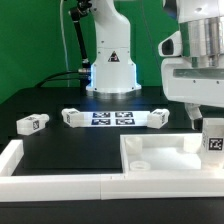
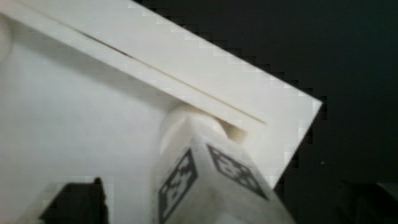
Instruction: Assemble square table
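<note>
One leg (image 1: 214,143) free of pincer (image 1: 210,124), at tabletop (image 1: 160,153) corner.

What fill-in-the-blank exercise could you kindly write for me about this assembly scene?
1. The gripper has let go of a leg at the tabletop corner, at the exterior view's ____ side.
2. The number of loose legs lying on the black table is ____.
3. The marker board lies ____ two of those loose legs.

Missing words: right; three; between.
</note>
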`<state>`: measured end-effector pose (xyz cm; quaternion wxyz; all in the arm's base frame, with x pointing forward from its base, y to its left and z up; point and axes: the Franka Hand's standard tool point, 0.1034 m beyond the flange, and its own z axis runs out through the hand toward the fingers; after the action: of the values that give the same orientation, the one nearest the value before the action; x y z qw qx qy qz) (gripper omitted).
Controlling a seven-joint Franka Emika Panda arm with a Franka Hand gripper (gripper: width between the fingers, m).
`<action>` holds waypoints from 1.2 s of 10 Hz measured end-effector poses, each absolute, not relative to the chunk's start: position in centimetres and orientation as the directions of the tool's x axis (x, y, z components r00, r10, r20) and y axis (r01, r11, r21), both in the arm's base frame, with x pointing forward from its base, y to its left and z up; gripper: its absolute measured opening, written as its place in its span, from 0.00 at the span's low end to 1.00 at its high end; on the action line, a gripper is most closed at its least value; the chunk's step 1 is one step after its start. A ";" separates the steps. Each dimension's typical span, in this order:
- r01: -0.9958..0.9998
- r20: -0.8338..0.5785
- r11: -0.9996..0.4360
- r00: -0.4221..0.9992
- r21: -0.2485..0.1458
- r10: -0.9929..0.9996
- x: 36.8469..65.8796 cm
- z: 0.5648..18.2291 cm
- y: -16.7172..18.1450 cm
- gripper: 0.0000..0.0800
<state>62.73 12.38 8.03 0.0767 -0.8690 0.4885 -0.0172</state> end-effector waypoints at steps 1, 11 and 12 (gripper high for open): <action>-0.809 -0.035 -0.568 0.579 -0.152 -0.815 62.7 8.0 12.3 0.81; -0.321 0.080 -0.944 0.942 -0.081 -0.327 63.4 7.6 11.1 0.36; -0.390 0.073 -0.917 0.915 -0.086 -0.396 63.4 7.6 11.1 0.36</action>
<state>63.40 11.11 7.59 0.0349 -0.9780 0.2009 -0.0446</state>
